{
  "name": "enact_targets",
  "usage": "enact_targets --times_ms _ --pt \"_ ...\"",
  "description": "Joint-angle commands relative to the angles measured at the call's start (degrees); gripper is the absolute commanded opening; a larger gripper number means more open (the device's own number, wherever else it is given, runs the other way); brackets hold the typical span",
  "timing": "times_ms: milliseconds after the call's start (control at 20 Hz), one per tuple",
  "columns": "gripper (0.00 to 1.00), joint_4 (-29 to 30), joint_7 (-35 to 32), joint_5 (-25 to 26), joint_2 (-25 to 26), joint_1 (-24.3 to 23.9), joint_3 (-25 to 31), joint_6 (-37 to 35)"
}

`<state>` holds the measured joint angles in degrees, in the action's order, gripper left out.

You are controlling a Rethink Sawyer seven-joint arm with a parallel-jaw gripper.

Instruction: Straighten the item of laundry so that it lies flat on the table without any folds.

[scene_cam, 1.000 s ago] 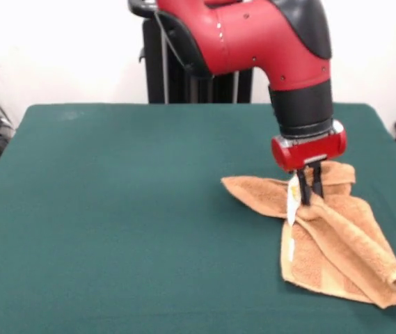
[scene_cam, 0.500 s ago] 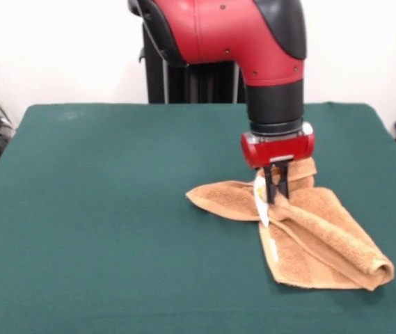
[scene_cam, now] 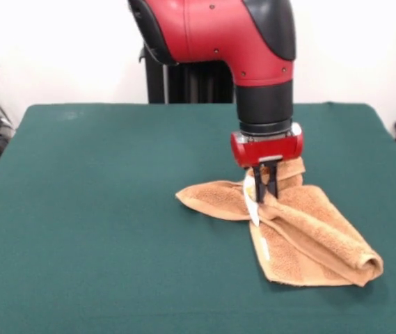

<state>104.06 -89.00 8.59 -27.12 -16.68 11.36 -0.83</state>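
Arm [scene_cam: 253,42] vertical; end effector [scene_cam: 266,188] pinched closed, pointing down.

a fluffy orange-tan terry-cloth towel [scene_cam: 302,233] with a looped, rough pile and a small smooth white tag [scene_cam: 250,191]. the table [scene_cam: 100,209] top is matt dark green felt-like cloth. the arm [scene_cam: 232,35] has glossy red and black smooth plastic-looking shells.

The big round red arm [scene_cam: 211,31] is wearing black patches, tiny screws, and a red wrist band [scene_cam: 266,147].
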Motion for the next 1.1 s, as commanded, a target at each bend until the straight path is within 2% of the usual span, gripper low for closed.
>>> enact_targets --times_ms 50,200,350,450,500,550,600,700,950,1100 --pt "0.00 5.10 -13.27 -2.91 4.06 -1.55 0.03 -1.16" --pt "0.00 6.91 -12.50 -3.56 8.39 -9.25 9.57 -2.82" --pt "0.00 9.78 -11.44 -5.81 18.67 -21.80 23.79 -5.81" --pt "0.00 11.57 -12.96 -8.12 23.47 -26.59 28.59 -6.36" --pt "0.00 12.72 -15.83 -9.96 21.20 -25.65 27.22 -5.82" --pt "0.00 14.35 -19.64 -14.06 18.30 -24.13 25.09 -7.99" --pt "0.00 15.83 -23.38 -18.92 14.96 -21.94 22.41 -12.26" --pt "0.00 16.04 -25.47 -24.08 10.67 -17.44 16.68 -18.49" --pt "0.00 16.53 -23.17 -28.44 7.05 -13.67 11.71 -25.32" --pt "0.00 16.69 -24.86 -29.71 3.23 -9.76 7.64 -30.81"
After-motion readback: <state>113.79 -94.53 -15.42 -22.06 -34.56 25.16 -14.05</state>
